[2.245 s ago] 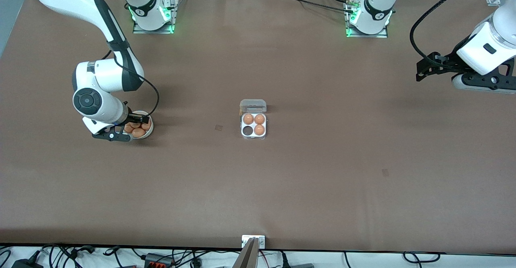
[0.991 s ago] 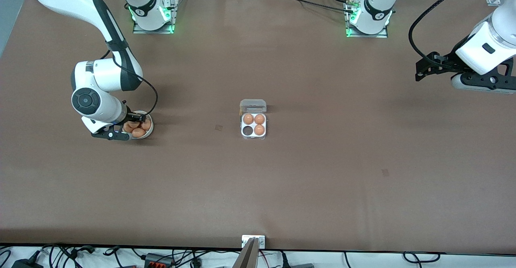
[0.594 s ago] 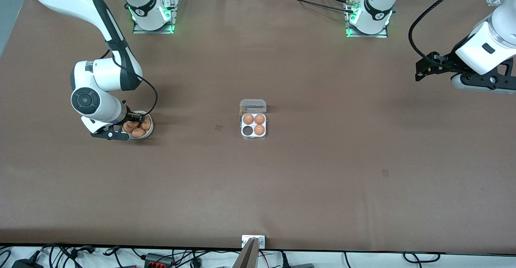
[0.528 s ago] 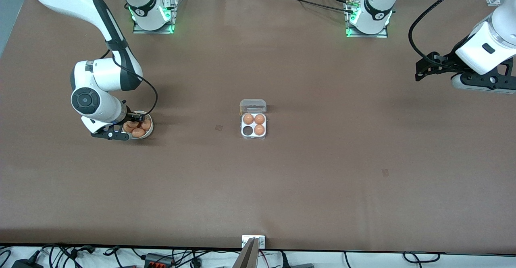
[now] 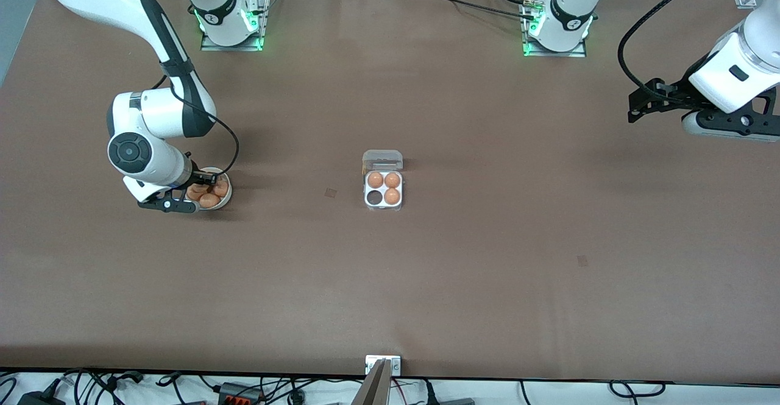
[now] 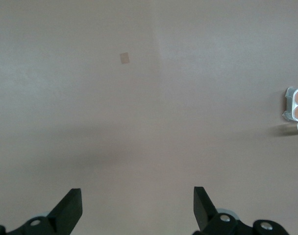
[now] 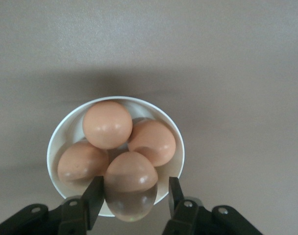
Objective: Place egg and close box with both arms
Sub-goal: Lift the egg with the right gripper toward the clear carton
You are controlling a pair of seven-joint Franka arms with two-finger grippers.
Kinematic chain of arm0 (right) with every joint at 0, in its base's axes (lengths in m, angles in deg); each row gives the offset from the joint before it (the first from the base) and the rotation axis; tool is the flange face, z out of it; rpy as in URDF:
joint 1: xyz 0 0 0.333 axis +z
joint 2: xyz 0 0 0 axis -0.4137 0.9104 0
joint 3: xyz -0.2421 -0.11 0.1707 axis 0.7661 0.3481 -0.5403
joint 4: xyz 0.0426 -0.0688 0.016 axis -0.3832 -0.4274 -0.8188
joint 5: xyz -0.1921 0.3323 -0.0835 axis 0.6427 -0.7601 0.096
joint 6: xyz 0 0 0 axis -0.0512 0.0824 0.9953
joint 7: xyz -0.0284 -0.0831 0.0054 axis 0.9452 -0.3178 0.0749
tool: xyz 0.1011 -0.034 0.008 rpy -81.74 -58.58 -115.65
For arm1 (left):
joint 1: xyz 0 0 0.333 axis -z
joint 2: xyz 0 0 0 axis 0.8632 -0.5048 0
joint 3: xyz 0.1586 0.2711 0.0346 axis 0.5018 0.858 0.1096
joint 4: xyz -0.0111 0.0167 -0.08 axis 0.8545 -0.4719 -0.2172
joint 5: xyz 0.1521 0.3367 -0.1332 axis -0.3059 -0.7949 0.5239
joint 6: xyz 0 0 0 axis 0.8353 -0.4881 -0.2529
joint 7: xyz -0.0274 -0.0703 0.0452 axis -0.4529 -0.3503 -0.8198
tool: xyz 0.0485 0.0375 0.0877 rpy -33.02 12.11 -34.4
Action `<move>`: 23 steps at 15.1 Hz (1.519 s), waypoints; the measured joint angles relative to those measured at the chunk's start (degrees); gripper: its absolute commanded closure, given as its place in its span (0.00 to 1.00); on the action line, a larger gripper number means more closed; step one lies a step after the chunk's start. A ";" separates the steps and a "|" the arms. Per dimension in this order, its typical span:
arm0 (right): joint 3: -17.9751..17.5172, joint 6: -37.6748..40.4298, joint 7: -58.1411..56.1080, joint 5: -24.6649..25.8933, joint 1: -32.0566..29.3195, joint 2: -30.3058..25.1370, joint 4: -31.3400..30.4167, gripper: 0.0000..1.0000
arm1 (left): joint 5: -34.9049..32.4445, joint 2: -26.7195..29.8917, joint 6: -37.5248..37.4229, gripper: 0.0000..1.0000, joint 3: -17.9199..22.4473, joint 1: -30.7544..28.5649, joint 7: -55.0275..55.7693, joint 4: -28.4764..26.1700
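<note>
The clear box sits mid-table with its lid open. It holds three brown eggs, and the cell nearest the front camera toward the right arm's end is empty. My right gripper is down in the white bowl, open, with its jaws on either side of the topmost egg. One finger touches the egg and the other stands a little off it. My left gripper is open and empty, and waits in the air over the left arm's end of the table.
The bowl stands toward the right arm's end and holds several brown eggs. A corner of the box shows in the left wrist view. Small dark marks are on the brown table.
The right gripper has sunk slightly lower over the bowl since the earliest frame. Over the last second nothing visibly moves. The left arm stays still.
</note>
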 measured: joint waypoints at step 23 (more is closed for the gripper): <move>-0.10 0.03 1.69 -0.03 0.06 0.61 2.95 0.71 | 0.00 0.00 0.00 0.00 0.03 -0.01 0.00 0.03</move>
